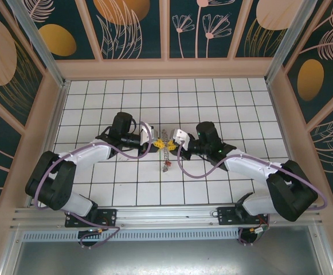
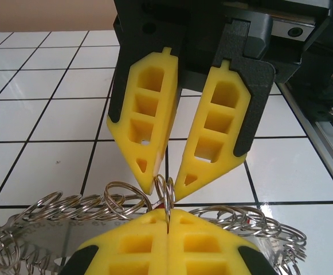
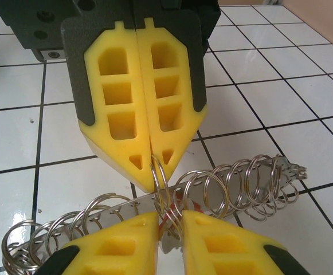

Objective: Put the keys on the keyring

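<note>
Yellow foam fingers of the left gripper (image 1: 155, 143) are pressed flat together, pinching 1 small wire loop of the keyring (image 1: 165, 148) at their tips. In the left wrist view the loop's thin wire rises straight out of the seam between the 2 pads (image 2: 137, 243). The keyring is held up above the white tiled table (image 1: 212, 103) between the 2 grippers, its silvery loops fanning out to both sides of the pinched spot. Just beside its near end, toward the arm bases, a small red piece hangs above the tiles. The right gripper (image 1: 172, 142) faces the left one tip to tip, its 2 fingers (image 2: 215, 132) a narrow gap apart with a loop between their tips. Whether they press on the wire cannot be told. In the right wrist view a red piece (image 3: 172, 216) shows inside that gap.
</note>
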### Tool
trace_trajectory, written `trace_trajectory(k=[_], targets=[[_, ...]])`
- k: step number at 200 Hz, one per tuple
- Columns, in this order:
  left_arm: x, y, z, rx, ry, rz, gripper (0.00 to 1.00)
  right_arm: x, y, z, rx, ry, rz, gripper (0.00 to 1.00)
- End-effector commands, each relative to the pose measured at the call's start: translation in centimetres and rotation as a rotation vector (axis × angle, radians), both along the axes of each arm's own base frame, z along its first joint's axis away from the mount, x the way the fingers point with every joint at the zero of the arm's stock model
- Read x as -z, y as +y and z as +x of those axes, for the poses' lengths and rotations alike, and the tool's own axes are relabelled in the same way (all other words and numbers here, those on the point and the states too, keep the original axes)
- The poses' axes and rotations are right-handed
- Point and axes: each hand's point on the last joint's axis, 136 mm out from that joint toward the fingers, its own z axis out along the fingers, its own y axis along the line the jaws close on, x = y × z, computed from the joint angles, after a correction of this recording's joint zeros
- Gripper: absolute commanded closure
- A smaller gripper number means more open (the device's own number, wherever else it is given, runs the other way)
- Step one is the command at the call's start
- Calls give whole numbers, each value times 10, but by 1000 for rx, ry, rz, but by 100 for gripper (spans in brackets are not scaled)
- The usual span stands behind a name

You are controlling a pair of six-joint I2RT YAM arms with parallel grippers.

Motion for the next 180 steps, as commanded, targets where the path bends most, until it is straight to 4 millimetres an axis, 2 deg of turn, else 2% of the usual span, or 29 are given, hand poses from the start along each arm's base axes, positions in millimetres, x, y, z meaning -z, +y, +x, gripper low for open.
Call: trace_trajectory(k=[1,19,38,51,73,114,152,180], targets=[[-18,-7,-3,57,-47,-51,100,-6,3,-1,-9,-13,22,81],[-18,-7,-3,60,-46,-53,100,-13,5,1,-4,-29,46,83],[-17,-7,-3,59,-43,-53,100,-13,6,3,-4,-26,44,85],[-18,-7,-3,56,-44,-54,100,-10,6,4,-1,-18,35,91],[-17,-7,-2,51,-44,-54,100,-10,7,1,-14,-6,34,91],[-16,-8,-3,60,-35,-57,100,-20,12,-2,-52,-13,71,86],[-15,-7,-4,65,-34,-55,100,-14,14,1,-58,-3,40,85],[-15,-8,-6,79,-26,-56,100,-17,16,2,-59,-4,53,81]])
